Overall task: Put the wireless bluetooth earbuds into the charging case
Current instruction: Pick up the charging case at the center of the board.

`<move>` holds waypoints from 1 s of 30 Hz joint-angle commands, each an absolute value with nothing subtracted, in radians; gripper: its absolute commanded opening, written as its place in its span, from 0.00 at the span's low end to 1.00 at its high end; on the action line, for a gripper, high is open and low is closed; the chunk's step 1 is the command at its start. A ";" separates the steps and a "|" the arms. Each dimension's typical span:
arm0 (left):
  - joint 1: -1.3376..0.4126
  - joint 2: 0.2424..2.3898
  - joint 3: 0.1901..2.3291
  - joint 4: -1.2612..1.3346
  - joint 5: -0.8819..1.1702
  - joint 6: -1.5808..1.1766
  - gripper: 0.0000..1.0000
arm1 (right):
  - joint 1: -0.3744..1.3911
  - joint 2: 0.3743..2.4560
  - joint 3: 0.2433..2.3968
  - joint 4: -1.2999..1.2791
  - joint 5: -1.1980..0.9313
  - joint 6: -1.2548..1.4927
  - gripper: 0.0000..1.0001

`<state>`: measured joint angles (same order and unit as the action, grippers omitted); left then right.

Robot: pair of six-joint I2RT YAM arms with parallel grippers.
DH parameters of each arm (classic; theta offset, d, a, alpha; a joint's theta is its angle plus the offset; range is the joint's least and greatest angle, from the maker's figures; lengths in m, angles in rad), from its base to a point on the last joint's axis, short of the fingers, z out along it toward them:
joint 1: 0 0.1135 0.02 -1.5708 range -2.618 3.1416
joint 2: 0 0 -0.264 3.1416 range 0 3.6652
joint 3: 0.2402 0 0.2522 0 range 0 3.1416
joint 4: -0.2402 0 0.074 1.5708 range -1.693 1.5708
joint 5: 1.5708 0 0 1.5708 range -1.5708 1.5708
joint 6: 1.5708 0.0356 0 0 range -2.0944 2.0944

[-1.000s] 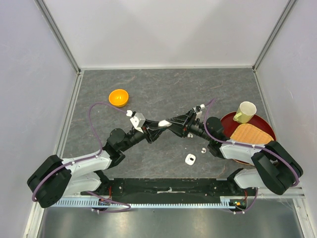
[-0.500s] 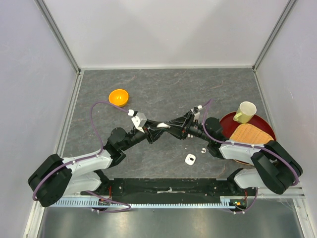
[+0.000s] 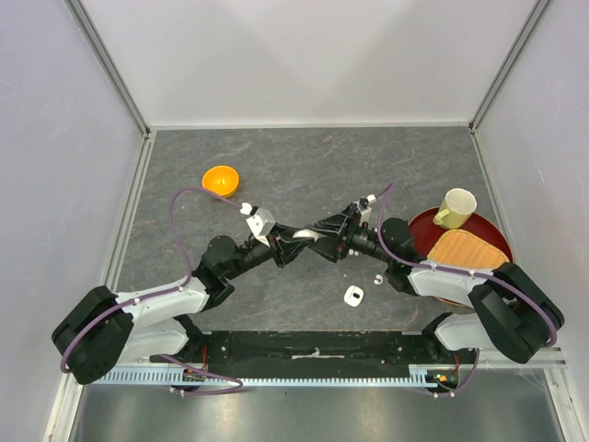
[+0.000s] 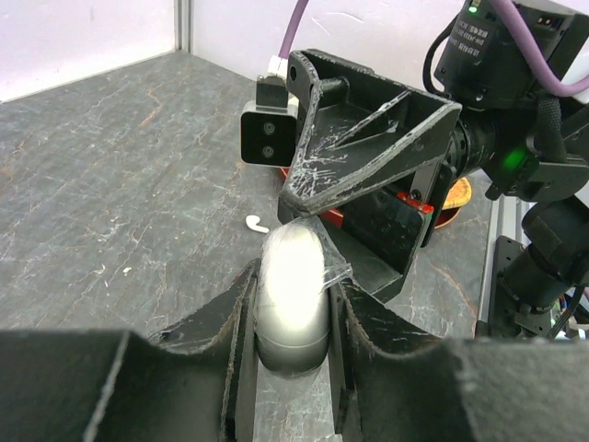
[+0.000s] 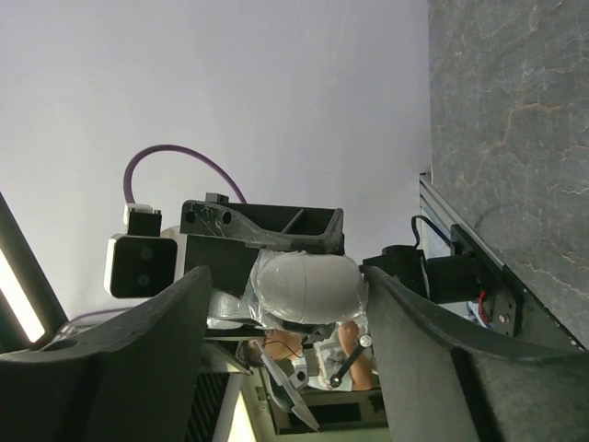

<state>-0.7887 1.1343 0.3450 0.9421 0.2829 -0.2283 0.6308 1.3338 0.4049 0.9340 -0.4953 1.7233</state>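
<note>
My left gripper [image 4: 293, 276] is shut on a closed white charging case [image 4: 293, 299] and holds it above the table's middle [image 3: 319, 238]. My right gripper [image 5: 285, 285] is open, with its fingers [image 4: 368, 157] on either side of that case [image 5: 308, 284]. One finger is close to the case's end and the other stands apart. A second white case [image 3: 353, 296] lies open on the table near the front. One tiny white earbud [image 3: 377, 278] lies beside it, and an earbud [image 4: 255, 222] shows on the table in the left wrist view. Other earbuds are not visible.
An orange bowl [image 3: 221, 180] stands at the back left. A red plate [image 3: 425, 224] at the right holds a pale yellow cup [image 3: 456, 207] and a woven mat [image 3: 467, 249]. White walls enclose the table on three sides.
My left gripper has kept the case in the same place, between my right gripper's open fingers. The things on the table have not moved.
</note>
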 commanded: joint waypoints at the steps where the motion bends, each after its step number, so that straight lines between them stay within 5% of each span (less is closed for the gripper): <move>1: -0.792 1.108 0.376 0.943 0.296 -0.201 0.02 | 0.632 1.293 0.439 0.920 -0.499 1.704 0.71; 12: -0.792 1.112 0.385 0.931 0.308 -0.202 0.03 | 0.632 1.305 0.422 0.975 -0.508 1.746 0.43; 15: -0.792 1.109 0.390 0.922 0.301 -0.207 0.16 | 0.632 1.307 0.420 0.994 -0.508 1.756 0.35; 19: -0.792 1.108 0.385 0.933 0.296 -0.212 0.46 | 0.632 1.305 0.405 1.032 -0.491 1.779 0.31; 30: -0.793 1.124 0.308 1.141 0.345 -0.195 0.48 | 0.632 1.318 0.399 1.086 -0.483 1.807 0.30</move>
<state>-0.7879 1.1191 0.3305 0.9997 0.3180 -0.2268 0.6308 1.3186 0.4038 0.9970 -0.4950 1.7863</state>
